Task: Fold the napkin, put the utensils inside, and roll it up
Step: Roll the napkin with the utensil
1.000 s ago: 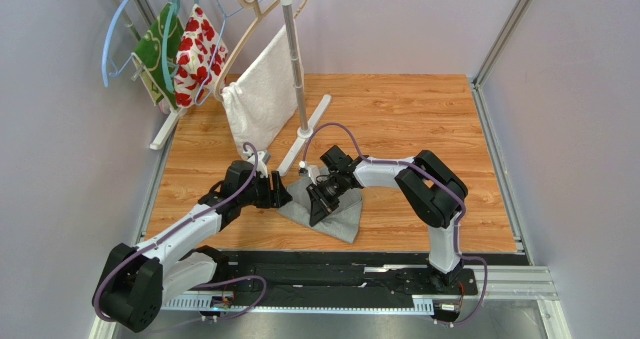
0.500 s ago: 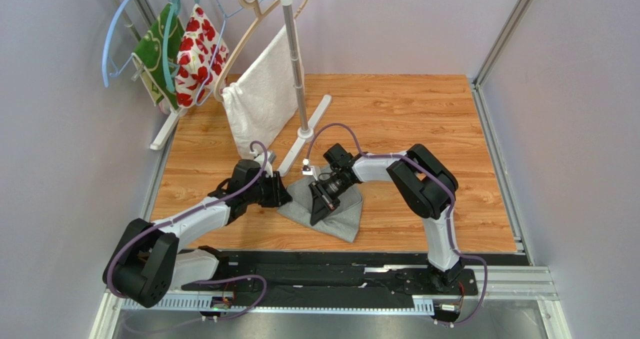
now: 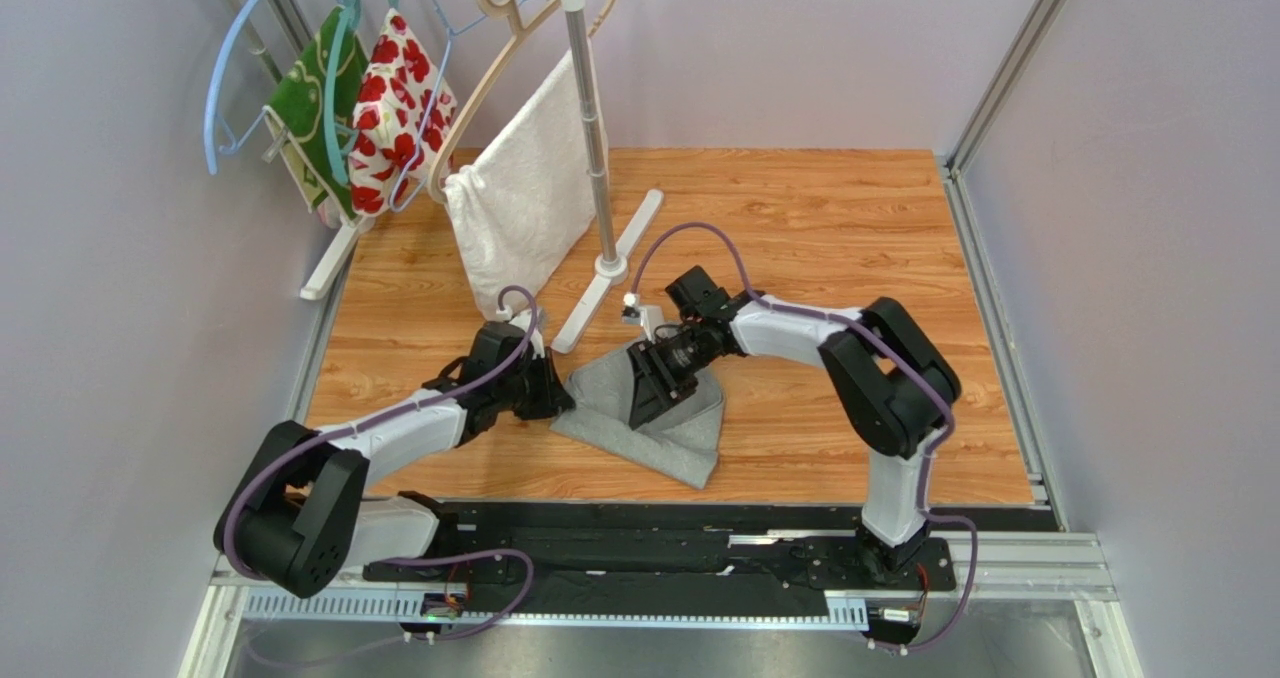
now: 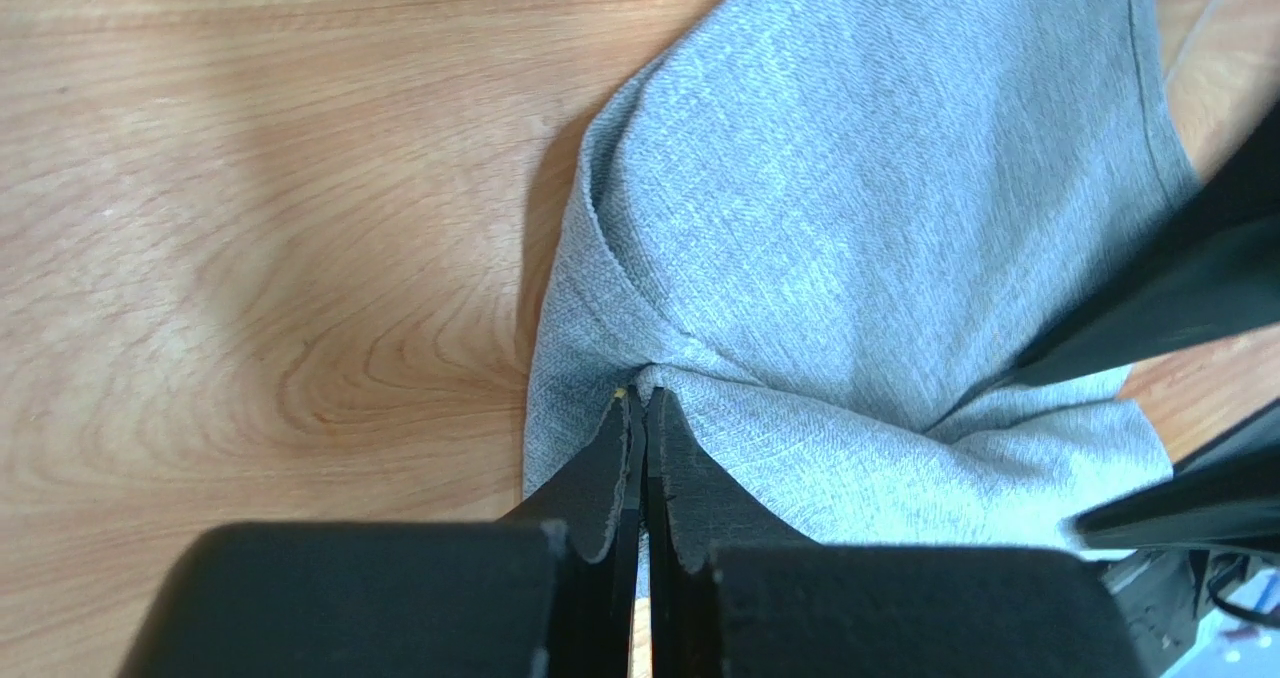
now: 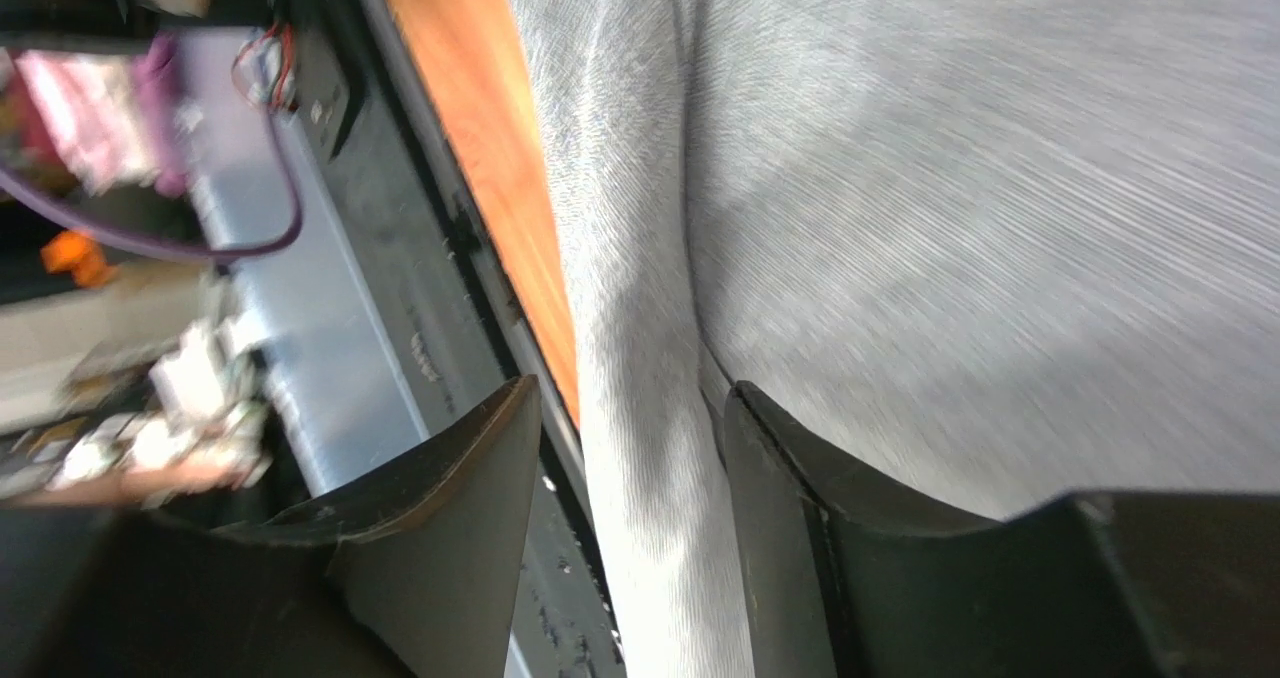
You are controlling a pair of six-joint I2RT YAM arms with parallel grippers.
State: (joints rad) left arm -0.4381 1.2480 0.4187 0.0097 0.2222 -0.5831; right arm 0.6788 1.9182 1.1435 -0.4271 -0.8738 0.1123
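Observation:
The grey napkin (image 3: 685,441) lies folded and bunched on the wooden table between the two arms. My left gripper (image 3: 558,398) is at its left edge. In the left wrist view the left gripper (image 4: 646,396) is shut, pinching a puckered fold of the napkin (image 4: 872,183). My right gripper (image 3: 655,392) hangs over the middle of the cloth. In the right wrist view the right gripper (image 5: 628,402) is open, with a raised ridge of the napkin (image 5: 977,183) running between its fingers, close to the right one. The utensils are hidden or out of view.
A metal rack's foot (image 3: 607,267) stands just behind the napkin. A white towel (image 3: 519,198), a red-flowered fabric (image 3: 394,101) and a green one (image 3: 308,108) hang on it. The black rail (image 3: 676,551) borders the table's near edge.
The left gripper has closed on the napkin's left edge. The right gripper has opened, and its arm has shifted slightly back and right.

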